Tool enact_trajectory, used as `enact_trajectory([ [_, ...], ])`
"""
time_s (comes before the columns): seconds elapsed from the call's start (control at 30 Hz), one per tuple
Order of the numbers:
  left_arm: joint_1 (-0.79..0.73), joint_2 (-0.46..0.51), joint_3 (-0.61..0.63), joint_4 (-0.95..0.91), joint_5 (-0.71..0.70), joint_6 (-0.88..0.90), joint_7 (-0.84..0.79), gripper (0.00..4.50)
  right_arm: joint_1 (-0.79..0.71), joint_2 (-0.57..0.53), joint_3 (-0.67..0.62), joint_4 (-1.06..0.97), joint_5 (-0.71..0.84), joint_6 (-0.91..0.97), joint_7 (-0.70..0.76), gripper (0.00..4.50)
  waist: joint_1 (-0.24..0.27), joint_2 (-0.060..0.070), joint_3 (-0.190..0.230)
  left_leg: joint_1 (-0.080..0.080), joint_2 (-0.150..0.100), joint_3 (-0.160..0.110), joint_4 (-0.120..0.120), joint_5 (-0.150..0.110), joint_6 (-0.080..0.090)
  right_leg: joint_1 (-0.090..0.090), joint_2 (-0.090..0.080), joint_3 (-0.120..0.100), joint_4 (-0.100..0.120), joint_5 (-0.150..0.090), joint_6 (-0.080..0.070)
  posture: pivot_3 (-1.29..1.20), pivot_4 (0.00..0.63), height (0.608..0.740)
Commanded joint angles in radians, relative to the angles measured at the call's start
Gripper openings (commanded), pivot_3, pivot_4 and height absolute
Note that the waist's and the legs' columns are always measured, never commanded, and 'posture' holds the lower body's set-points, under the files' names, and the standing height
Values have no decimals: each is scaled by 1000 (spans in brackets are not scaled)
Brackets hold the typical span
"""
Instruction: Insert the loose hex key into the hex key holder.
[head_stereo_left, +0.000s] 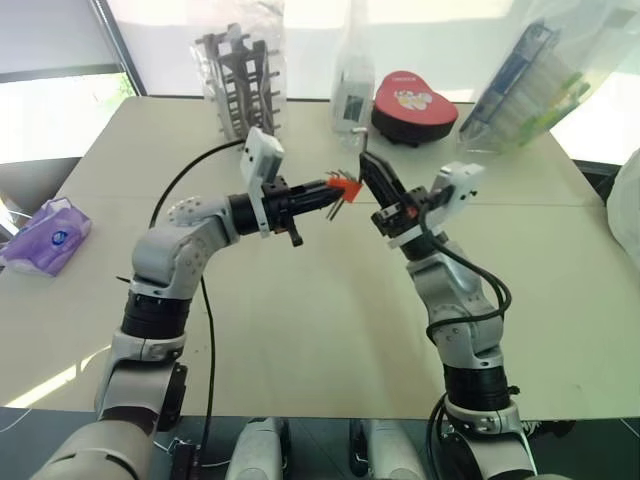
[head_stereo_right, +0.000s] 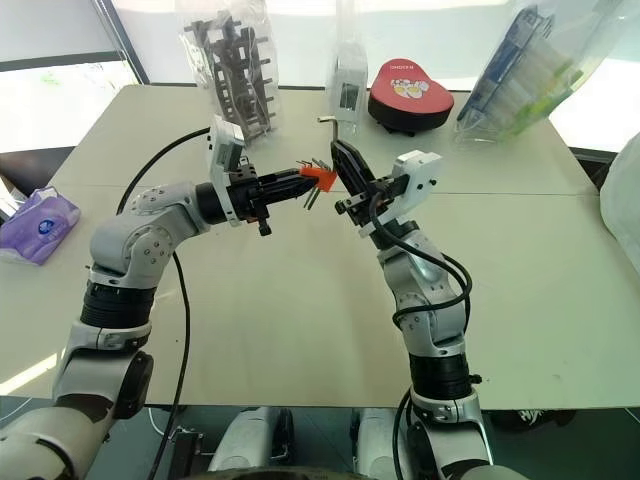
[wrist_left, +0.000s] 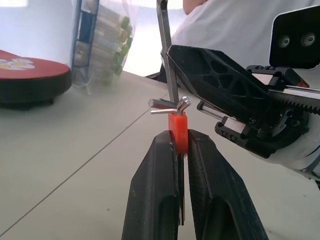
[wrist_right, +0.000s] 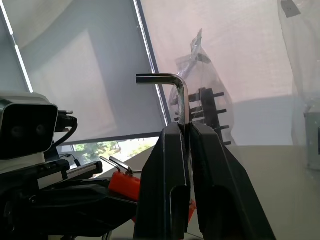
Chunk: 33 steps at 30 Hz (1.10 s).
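**Key and holder both aloft, tips close**

Left gripper (wrist_left: 182, 150), nearest the lens in its wrist view: jaws pressed onto the hex key holder (wrist_left: 177, 132), an orange-red block with thin grey keys fanning out past the jaw tips. Right gripper (wrist_right: 189, 131): jaws pinching the loose hex key (wrist_right: 176, 89) on its long shank, bent end standing clear above them. Both were held over the table (head_stereo_left: 300, 330), key just beside the holder; contact could not be told.

Judged: key light, stiff, smooth steel, apt to swivel or slide in a two-point pinch. Grip low on the shank suited it. Holder small, hard plastic; a hold on the block's flat faces, away from its slots, looked right.
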<state>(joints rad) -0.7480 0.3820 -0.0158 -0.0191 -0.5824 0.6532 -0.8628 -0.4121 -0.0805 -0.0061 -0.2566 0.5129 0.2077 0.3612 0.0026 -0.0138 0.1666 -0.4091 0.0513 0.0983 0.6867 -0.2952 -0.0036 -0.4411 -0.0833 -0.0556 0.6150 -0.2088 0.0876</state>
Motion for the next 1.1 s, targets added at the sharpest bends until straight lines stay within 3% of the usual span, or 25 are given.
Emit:
enact_trajectory([
  [0.03,-39,3,30,-8,1,-39,3,0,5,-7,2,-63,6,6,4,23,0,0,0,0,0,0,0,0,0,0,0,0,0,0,0,0,150,740],
  [1.1,-34,-13,9,-35,24,-182,-39,0,-90,-61,-115,-79,216,259,-45,23,2,0,0,0,0,0,0,0,0,0,0,0,0,0,0,0,150,740],
])
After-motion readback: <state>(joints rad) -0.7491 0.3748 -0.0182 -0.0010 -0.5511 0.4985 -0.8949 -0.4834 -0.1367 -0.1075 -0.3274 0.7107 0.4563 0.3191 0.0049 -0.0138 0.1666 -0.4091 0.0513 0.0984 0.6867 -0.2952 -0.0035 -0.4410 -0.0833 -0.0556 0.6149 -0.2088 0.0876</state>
